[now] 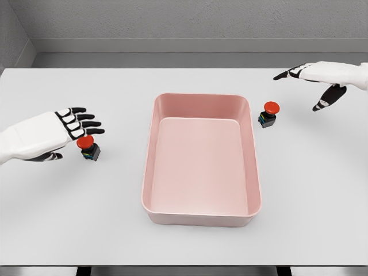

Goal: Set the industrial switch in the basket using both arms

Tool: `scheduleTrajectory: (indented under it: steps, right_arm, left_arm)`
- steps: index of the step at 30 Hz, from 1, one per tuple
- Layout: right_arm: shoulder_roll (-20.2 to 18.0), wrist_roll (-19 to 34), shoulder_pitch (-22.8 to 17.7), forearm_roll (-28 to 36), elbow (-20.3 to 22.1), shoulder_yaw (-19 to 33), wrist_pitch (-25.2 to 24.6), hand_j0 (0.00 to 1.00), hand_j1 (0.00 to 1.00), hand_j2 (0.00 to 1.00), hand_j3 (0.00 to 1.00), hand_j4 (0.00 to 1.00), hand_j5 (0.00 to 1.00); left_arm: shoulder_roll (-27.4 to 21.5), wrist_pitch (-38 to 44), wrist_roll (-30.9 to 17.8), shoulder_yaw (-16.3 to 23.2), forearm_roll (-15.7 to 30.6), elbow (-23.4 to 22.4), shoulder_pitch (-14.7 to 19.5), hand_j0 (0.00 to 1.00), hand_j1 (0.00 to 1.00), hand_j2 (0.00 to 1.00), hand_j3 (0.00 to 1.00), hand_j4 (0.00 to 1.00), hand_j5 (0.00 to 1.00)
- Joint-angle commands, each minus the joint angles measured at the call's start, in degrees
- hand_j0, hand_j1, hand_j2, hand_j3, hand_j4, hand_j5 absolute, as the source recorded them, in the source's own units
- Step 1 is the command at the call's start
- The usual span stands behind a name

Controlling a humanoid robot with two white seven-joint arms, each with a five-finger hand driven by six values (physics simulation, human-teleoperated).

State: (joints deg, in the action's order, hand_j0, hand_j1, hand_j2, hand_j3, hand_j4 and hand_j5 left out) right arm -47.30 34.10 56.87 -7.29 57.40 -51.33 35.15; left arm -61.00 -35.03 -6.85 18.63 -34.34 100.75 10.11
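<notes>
From the head view I see a white desk (184, 80) with a pink rectangular basket (150, 172) at its centre, holding nothing. There are two industrial switches, each a small black block with a red mushroom button. The left switch (88, 147) stands on the desk left of the basket, well apart from it. My left hand (63, 129) is right beside it, fingers (86, 123) extended and loosely spread just above the red cap; I cannot tell whether they touch it, and they grasp nothing. The right switch (268, 114) stands just beside the basket's right wall. My right hand (319, 77) hovers farther right and back, apart from that switch, fingers relaxed and open, thumb hanging down.
</notes>
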Motion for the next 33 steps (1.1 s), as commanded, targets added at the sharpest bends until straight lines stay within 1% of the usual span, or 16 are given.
scheduleTrajectory:
  steps: [1, 2, 5, 8, 9, 11, 12, 14, 16, 20, 22, 24, 25, 27, 30, 33]
  right_arm:
    - [-0.07, -0.08, 0.00, 0.34, 0.26, 0.09, -0.15, 1.00, 1.00, 1.00, 1.00, 1.00, 1.00]
    - [-0.07, -0.08, 0.09, 0.34, 0.26, 0.09, -0.15, 1.00, 1.00, 1.00, 1.00, 1.00, 1.00]
    - [-0.07, 0.09, 0.09, 0.34, -0.01, 0.18, -0.15, 1.00, 1.00, 1.00, 1.00, 1.00, 1.00]
    - [-0.07, 0.01, 0.00, 0.34, -0.27, 0.09, -0.15, 1.00, 1.00, 1.00, 1.00, 1.00, 1.00]
    - [-0.07, -0.52, -0.09, 0.34, -0.36, 0.27, -0.15, 1.00, 1.00, 1.00, 1.00, 1.00, 1.00]
    - [-0.07, -5.79, -0.26, 0.34, -0.45, 0.18, -0.15, 1.00, 1.00, 1.00, 1.00, 1.00, 1.00]
    - [0.02, -7.11, -0.79, 0.34, -0.45, 0.18, -0.15, 1.00, 1.00, 1.00, 1.00, 1.00, 1.00]
    - [0.19, -7.55, -1.49, 0.43, -0.45, -0.17, -0.15, 1.00, 1.00, 1.00, 1.00, 1.00, 1.00]
    - [0.89, -7.55, -2.81, 0.43, -0.45, -0.17, -0.15, 1.00, 1.00, 1.00, 1.00, 1.00, 1.00]
    - [2.56, -7.47, -3.60, 0.34, -0.36, -0.43, -0.15, 1.00, 1.00, 1.00, 1.00, 1.00, 1.00]
    - [2.65, -7.47, -3.60, 0.25, -0.45, -1.40, -0.15, 1.00, 1.00, 1.00, 1.00, 1.00, 1.00]
    - [3.80, -7.47, -3.60, 0.25, -0.71, -1.49, -0.15, 1.00, 1.00, 1.00, 1.00, 1.00, 1.00]
    - [3.80, -7.47, -3.60, 0.25, -0.71, -1.58, -0.15, 1.00, 1.00, 1.00, 1.00, 1.00, 1.00]
    - [3.97, -7.47, -3.60, 0.25, -0.97, -1.66, -0.15, 0.98, 0.98, 0.98, 0.98, 0.98, 0.98]
    - [6.34, -7.38, -3.34, 0.17, -3.52, -2.46, -0.15, 0.97, 0.97, 0.97, 0.97, 0.97, 0.97]
    - [7.05, -7.38, -3.25, 0.08, -4.58, -2.46, -0.15, 0.97, 0.97, 0.97, 0.97, 0.97, 0.97]
  left_arm:
    - [0.01, 0.03, 0.00, 0.00, -3.10, 0.24, 0.00, 1.00, 1.00, 1.00, 1.00, 1.00, 1.00]
    - [0.01, 0.03, 0.00, 0.00, -3.98, 0.24, 0.00, 1.00, 1.00, 1.00, 1.00, 1.00, 1.00]
    - [0.09, 0.03, 0.00, 0.09, -4.24, 0.15, 0.61, 1.00, 1.00, 1.00, 1.00, 1.00, 1.00]
    - [3.08, 0.03, -0.44, 2.37, -4.42, -0.64, 2.20, 1.00, 1.00, 1.00, 1.00, 1.00, 1.00]
    - [4.49, 0.03, -2.20, 2.46, -4.33, -0.82, 2.29, 1.00, 1.00, 1.00, 1.00, 1.00, 1.00]
    - [5.72, 0.03, -2.73, 2.55, -4.42, -2.22, 2.37, 1.00, 1.00, 1.00, 1.00, 1.00, 1.00]
    - [6.07, 0.03, -2.73, 3.07, -4.42, -3.02, 3.25, 1.00, 1.00, 1.00, 1.00, 1.00, 1.00]
    - [6.33, 0.03, -2.82, 6.77, -4.51, -5.21, 5.45, 1.00, 1.00, 1.00, 1.00, 1.00, 1.00]
    - [6.33, 0.03, -2.82, 6.95, -4.51, -5.21, 5.54, 1.00, 1.00, 1.00, 1.00, 1.00, 1.00]
    - [6.25, 0.03, -2.73, 7.03, -4.42, -5.56, 5.45, 1.00, 1.00, 1.00, 1.00, 1.00, 1.00]
    - [6.25, 0.03, -2.73, 7.12, -3.89, -6.00, 5.45, 1.00, 1.00, 1.00, 1.00, 1.00, 1.00]
    - [6.33, 0.03, -2.73, 7.12, -4.07, -6.62, 5.54, 1.00, 1.00, 1.00, 1.00, 1.00, 1.00]
    - [7.04, 0.03, -2.73, 7.12, -4.24, -7.15, 5.54, 1.00, 1.00, 1.00, 1.00, 1.00, 1.00]
    - [7.39, 0.03, -2.73, 7.12, -4.42, -7.94, 5.71, 1.00, 1.00, 1.00, 1.00, 1.00, 1.00]
    - [7.48, 0.03, -2.73, 7.12, -4.42, -9.43, 5.89, 1.00, 1.00, 1.00, 1.00, 1.00, 1.00]
    - [7.65, 0.03, -2.64, 7.12, -4.42, -10.31, 5.89, 1.00, 1.00, 1.00, 1.00, 1.00, 1.00]
